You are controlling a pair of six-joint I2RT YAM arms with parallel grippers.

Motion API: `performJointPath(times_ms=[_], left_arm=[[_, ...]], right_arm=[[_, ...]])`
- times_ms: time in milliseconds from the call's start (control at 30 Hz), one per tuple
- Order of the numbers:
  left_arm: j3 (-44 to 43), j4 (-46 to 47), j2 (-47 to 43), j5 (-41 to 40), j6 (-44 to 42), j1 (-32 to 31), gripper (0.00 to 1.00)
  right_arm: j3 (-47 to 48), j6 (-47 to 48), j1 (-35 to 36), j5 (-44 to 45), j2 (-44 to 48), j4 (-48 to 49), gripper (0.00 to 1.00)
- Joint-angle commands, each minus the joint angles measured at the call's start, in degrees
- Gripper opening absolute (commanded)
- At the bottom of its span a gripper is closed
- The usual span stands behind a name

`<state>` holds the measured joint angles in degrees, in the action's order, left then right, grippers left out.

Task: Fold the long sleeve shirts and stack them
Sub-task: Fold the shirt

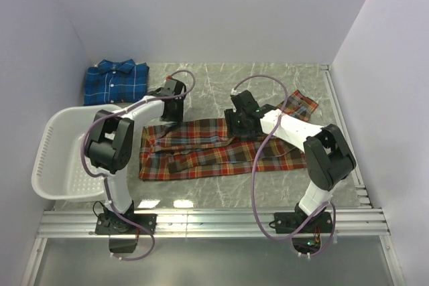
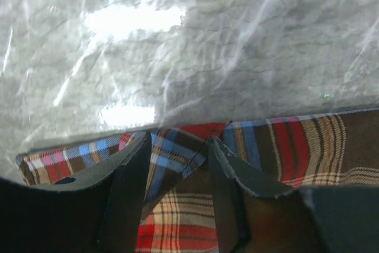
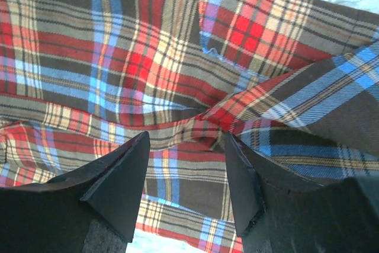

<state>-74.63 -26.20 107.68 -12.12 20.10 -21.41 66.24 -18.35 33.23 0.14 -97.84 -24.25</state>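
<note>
The red-orange plaid shirt (image 1: 214, 149) lies spread across the middle of the table, one sleeve reaching to the back right (image 1: 300, 105). The blue plaid shirt (image 1: 115, 81) lies folded at the back left. My left gripper (image 1: 169, 113) is open, low over the red shirt's far left edge; in the left wrist view (image 2: 177, 146) its jaws straddle that cloth edge (image 2: 177, 152). My right gripper (image 1: 236, 125) is open over the shirt's upper middle; in the right wrist view (image 3: 186, 146) its jaws stand on either side of a fold of the plaid cloth (image 3: 189, 117).
A white slotted plastic basket (image 1: 59, 159) sits at the left, half off the marbled table (image 1: 221, 78). White walls close in the back and sides. A metal rail (image 1: 214, 219) runs along the near edge.
</note>
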Motion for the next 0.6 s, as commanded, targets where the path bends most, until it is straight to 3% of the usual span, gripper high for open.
performJointPath(times_ms=[0,400,500,567], left_arm=[[-3.85,-0.70,1.04,-2.91,-6.29,-1.53,0.49],[-4.47,-1.31,4.03,-2.64,-8.67,-3.29,0.47],[-4.91,-1.49,5.08,-4.31,-8.15,-3.29,0.44],[-4.56,-0.88,5.26,-5.37,-7.71,-3.29,0.36]], right_arm=[[-0.76,0.42,-1.15,0.03,-0.51,2.37,0.61],[-3.48,-0.11,-2.38,-1.90,-1.03,2.98,0.61],[-3.92,-0.37,-2.65,-1.99,-1.47,2.81,0.61],[-4.10,-0.55,-2.91,-1.90,-1.47,2.72,0.61]])
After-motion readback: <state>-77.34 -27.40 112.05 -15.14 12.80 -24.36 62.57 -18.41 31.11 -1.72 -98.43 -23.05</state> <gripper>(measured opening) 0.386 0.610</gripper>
